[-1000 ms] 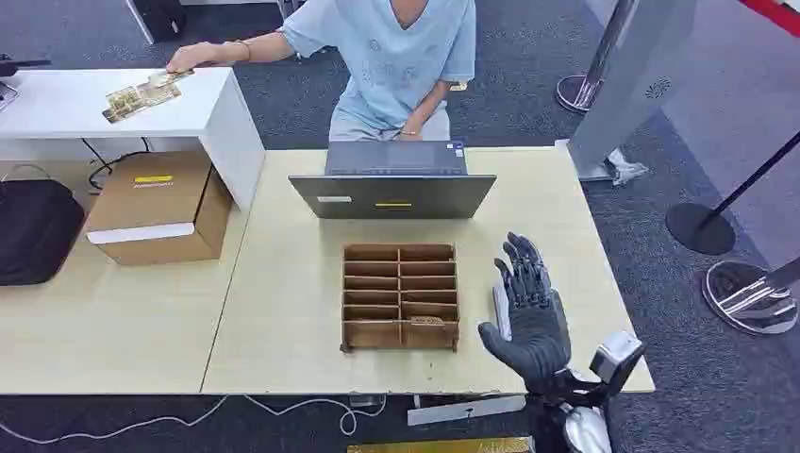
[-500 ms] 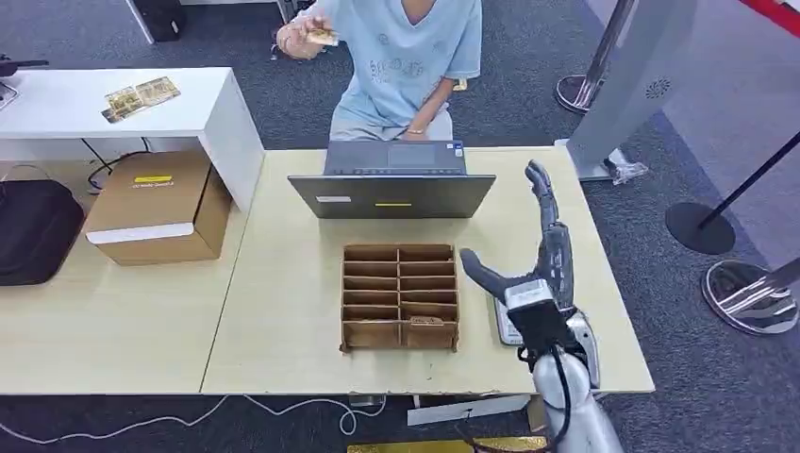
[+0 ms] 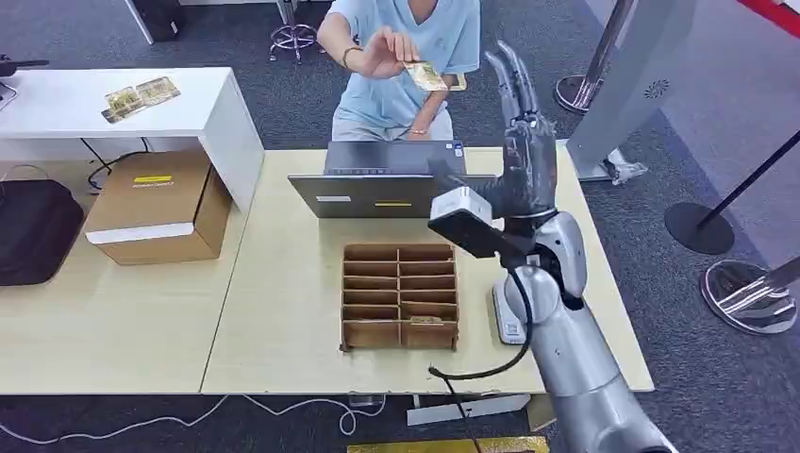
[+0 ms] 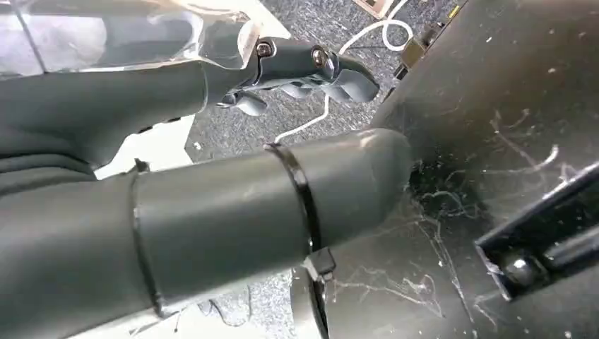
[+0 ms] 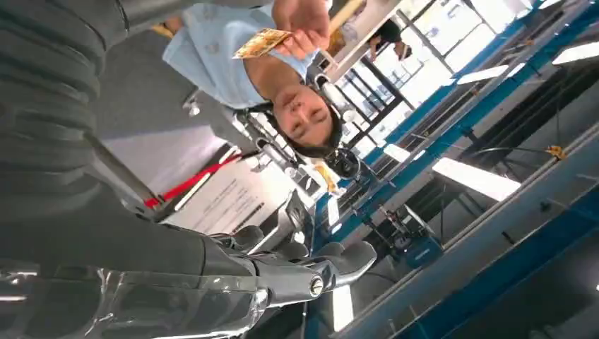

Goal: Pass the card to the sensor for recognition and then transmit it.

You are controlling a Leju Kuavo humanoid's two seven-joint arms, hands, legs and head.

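Note:
A person behind the laptop holds out a small yellowish card (image 3: pixel 425 75), also in the right wrist view as the card (image 5: pixel 263 44) pinched in the person's hand (image 5: pixel 304 20). My right hand (image 3: pixel 519 156) is raised above the laptop, fingers stretched upward and apart, holding nothing, just right of the card and apart from it. Its fingers (image 5: pixel 311 272) are empty in the right wrist view too. The white card sensor (image 3: pixel 507 319) lies on the table right of the wooden box, partly hidden by my right arm. My left hand (image 4: pixel 233 92) hangs beside my body, empty.
A wooden compartment box (image 3: pixel 400 295) stands mid-table with a card in a near slot. An open laptop (image 3: pixel 391 184) sits behind it. More cards (image 3: pixel 141 96) lie on the white side table at the left. A cardboard box (image 3: pixel 156 208) stands beside it.
My right arm rose from the table's right front up over the laptop toward the person. The person picked a card off the white side table and brought it across to my hand.

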